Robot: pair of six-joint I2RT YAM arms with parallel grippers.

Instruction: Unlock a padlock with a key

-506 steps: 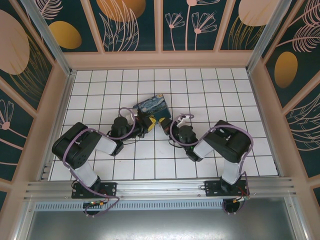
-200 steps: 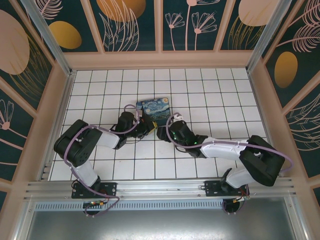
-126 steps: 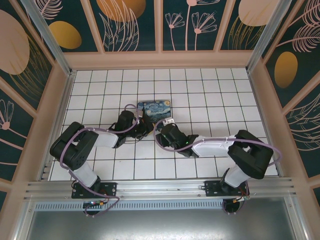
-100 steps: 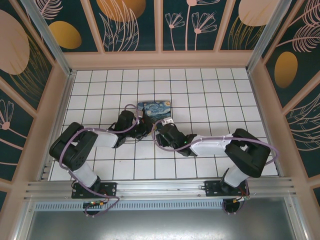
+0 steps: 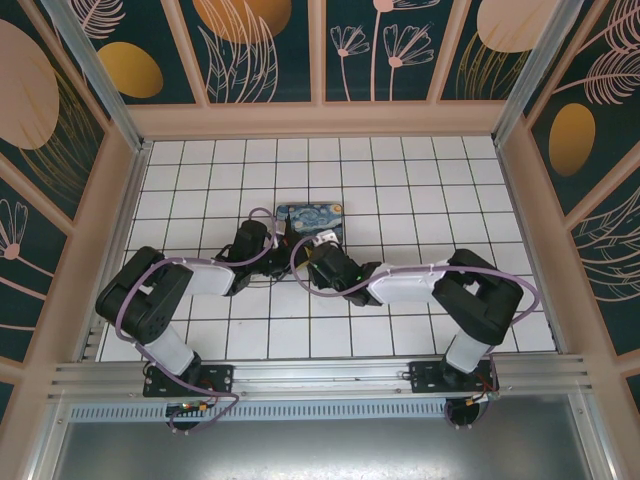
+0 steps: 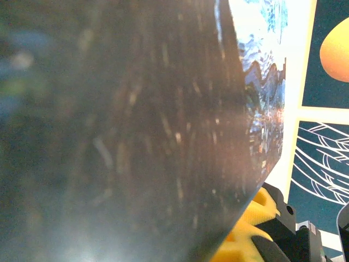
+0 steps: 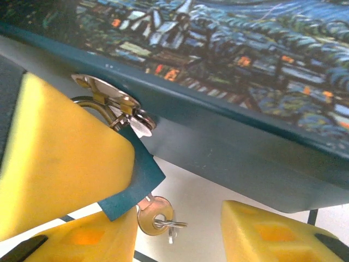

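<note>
No legible text, number or brand anywhere; left wrist view too blurred to judge.

The left arm [image 5: 140, 300] and right arm [image 5: 480, 295] share black joint housings, pale grey links and looping lilac cables; their jaws carry blocky yellow pads [image 7: 262, 229].

Mid-floor, lying flat, painted side up: dark-blue swirl-painted box [image 5: 312, 217]. Under it, white tiled floor [image 5: 430, 180] with dark grout lines. Around floor, teal wall panels [image 5: 255, 50] with pink leaf and orange disc motifs. At near edge, aluminium rail [image 5: 320, 377].
</note>
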